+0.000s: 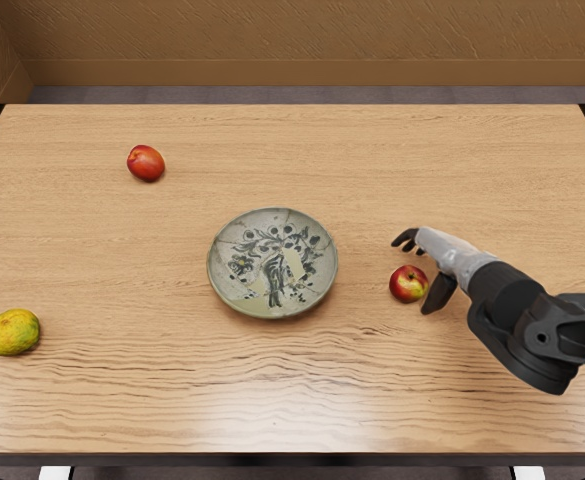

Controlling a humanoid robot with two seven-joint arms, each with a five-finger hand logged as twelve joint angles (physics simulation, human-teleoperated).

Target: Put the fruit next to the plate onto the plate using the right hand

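A small red apple with a yellow patch lies on the table just right of the patterned grey plate. My right hand comes in from the right edge and hovers beside the apple, fingers spread above and to its right, holding nothing. The thumb points down close to the apple's right side. The plate carries a dark painted design and has nothing on it.
A red nectarine-like fruit lies at the far left of the table. A yellow-green fruit rests near the left front edge. The wooden table ends at a wall behind.
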